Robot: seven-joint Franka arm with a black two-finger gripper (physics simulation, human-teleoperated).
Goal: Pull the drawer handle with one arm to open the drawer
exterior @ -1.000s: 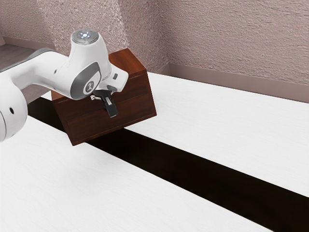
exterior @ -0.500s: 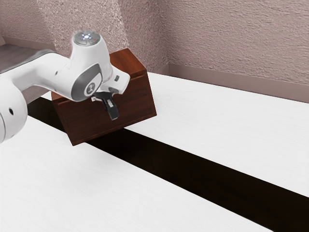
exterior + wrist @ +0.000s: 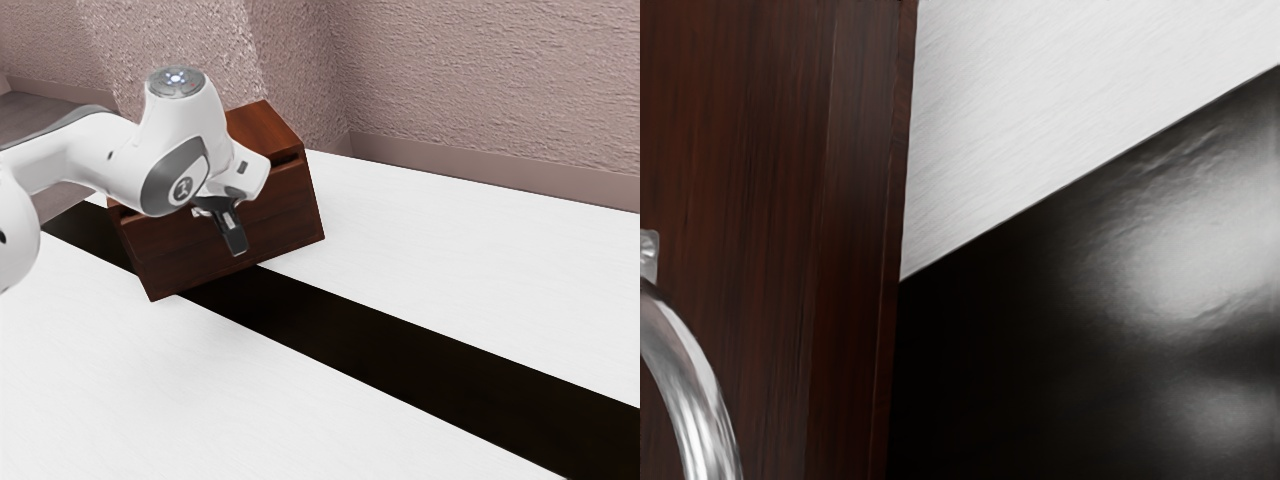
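Your black two-finger gripper (image 3: 234, 236) hangs against the front of the dark brown wooden drawer box (image 3: 290, 215), which stands on the white table (image 3: 450, 240) at the far edge of its black strip (image 3: 400, 360) near the textured pink wall (image 3: 450, 70), with the curved silvery metal handle (image 3: 685, 400) just under your hand, though you cannot tell whether the gripper is clamped on it.

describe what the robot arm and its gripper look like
The glossy white arm is built of rounded, bulbous shells with grey bands at the joints. One grey round joint cap bears a small white mark, and a round disc on top shows a pale lit centre. A white hand block carries the small, narrow black gripper.
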